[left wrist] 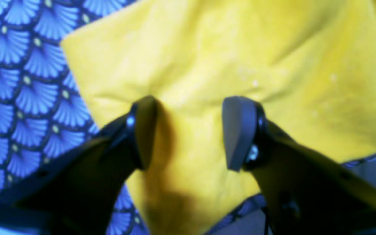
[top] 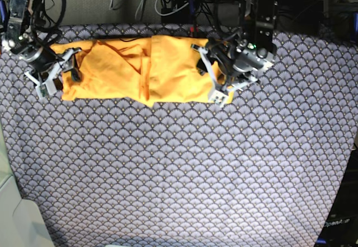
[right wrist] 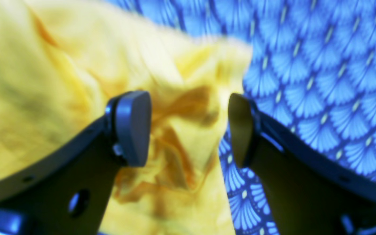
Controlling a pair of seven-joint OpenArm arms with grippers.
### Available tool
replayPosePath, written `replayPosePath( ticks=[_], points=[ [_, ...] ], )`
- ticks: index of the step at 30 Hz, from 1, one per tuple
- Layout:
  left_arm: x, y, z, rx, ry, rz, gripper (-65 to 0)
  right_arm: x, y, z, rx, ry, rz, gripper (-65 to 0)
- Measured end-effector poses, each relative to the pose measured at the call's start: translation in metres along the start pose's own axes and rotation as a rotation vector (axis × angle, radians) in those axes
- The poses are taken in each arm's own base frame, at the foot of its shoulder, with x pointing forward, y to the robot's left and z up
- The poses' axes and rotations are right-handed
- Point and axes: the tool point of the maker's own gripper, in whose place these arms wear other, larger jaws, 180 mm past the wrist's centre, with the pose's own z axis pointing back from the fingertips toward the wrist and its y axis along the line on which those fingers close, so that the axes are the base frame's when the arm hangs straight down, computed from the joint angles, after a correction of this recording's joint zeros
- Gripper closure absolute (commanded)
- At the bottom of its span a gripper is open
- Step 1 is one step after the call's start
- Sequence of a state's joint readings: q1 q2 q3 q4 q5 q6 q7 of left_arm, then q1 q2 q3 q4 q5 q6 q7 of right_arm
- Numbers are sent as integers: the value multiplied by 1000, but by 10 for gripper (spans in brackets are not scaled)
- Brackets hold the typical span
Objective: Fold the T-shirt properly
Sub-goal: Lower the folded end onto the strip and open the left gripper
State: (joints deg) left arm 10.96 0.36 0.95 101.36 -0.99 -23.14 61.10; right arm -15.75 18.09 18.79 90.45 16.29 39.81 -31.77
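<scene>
The yellow-orange T-shirt (top: pixel 140 70) lies as a long, wrinkled band across the far part of the table. My left gripper (top: pixel 208 79) is at the band's right end. In the left wrist view this gripper (left wrist: pixel 191 130) stands open well above flat fabric of the T-shirt (left wrist: pixel 207 65), with nothing pinched between the pads. My right gripper (top: pixel 56 74) is at the band's left end. In the right wrist view it (right wrist: pixel 186 129) is open over a crumpled edge of the T-shirt (right wrist: pixel 181 147), one finger over fabric and the other over the patterned cloth.
A blue-grey scallop-patterned cloth (top: pixel 179 174) covers the whole table. Cables and dark equipment (top: pixel 179 0) run along the back edge behind the shirt. A pale object (top: pixel 17 213) sits at the front left corner.
</scene>
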Motion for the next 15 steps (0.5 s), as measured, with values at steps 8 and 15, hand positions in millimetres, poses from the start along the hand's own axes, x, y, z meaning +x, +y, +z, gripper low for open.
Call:
replayPosePath(
  ticks=[8,15],
  points=[
    [-7,20,8,41,-3,40,-322,11,3,9,-15,32,61,-381],
    [-7,21,8,43,-2,42,-322,14,-5,20,-58,176,127,-381]
  ],
)
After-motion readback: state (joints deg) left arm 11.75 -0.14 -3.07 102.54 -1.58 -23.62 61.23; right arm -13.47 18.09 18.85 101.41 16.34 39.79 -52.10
